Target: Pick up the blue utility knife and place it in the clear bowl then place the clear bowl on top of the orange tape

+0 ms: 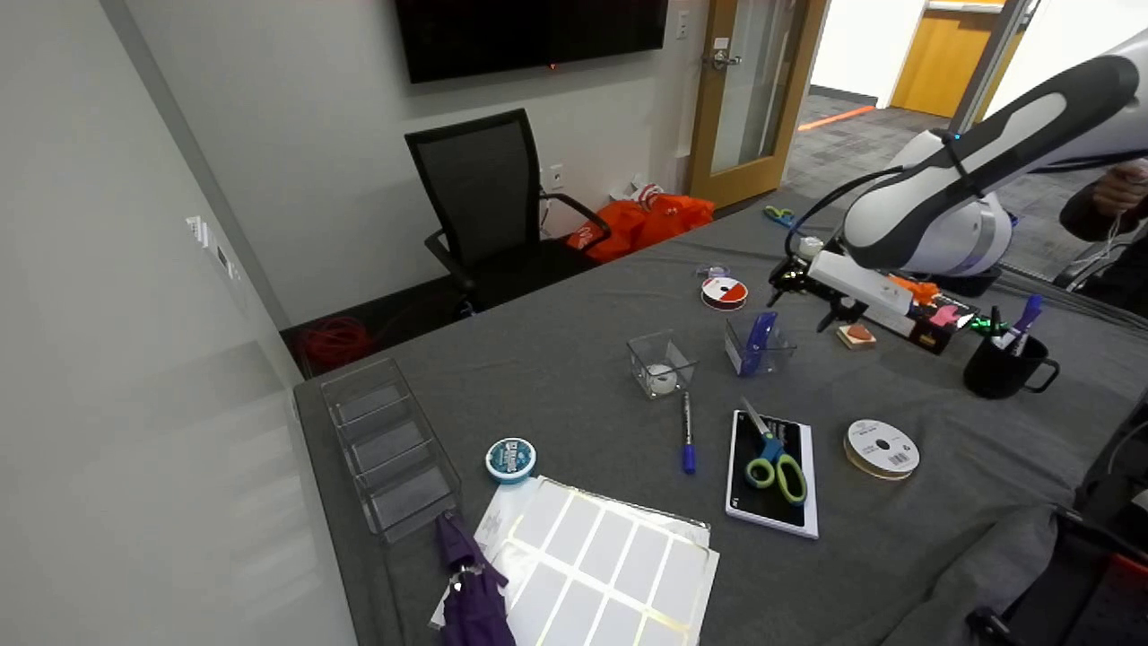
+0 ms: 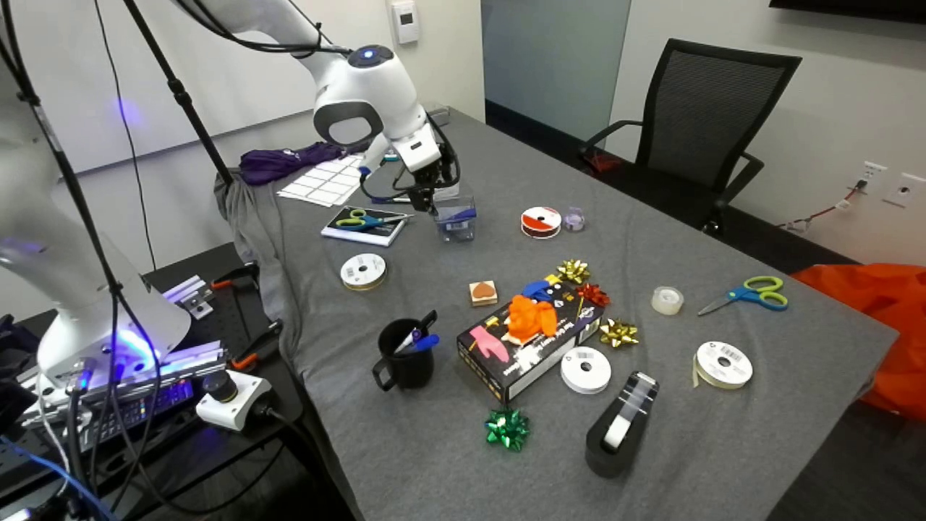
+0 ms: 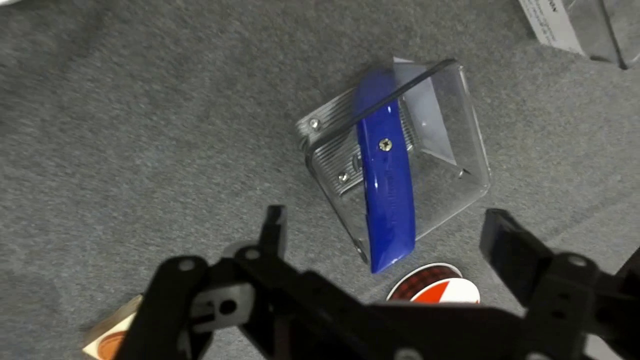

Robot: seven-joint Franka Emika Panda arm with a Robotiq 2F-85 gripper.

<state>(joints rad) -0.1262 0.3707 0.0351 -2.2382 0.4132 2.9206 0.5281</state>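
Blue utility knife (image 1: 759, 343): leans inside the clear square bin (image 1: 778, 357), one end over a corner, probably too long to lie flat.
Clear square bin: stands well in from the table's (image 1: 556, 368) edge by the office chair (image 1: 489, 193).
Robotiq claw (image 1: 797, 316): spread wide, holding nothing, near the bin, likely to straddle its wall next.
Black mug (image 1: 994, 375): near the opposite edge, corralling pens (image 1: 1030, 312).

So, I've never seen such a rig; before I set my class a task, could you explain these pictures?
It's a Franka Panda robot arm; its end effector is open, holding nothing. Two pictures come from cameras outside it, the close-up from its wrist. On grey cloth, a blue utility knife leans inside a clear box-shaped container, one end sticking out. Nearby lie a red-and-white ribbon spool, scissors and a blue marker; farther off stand a black mug and tape dispenser.
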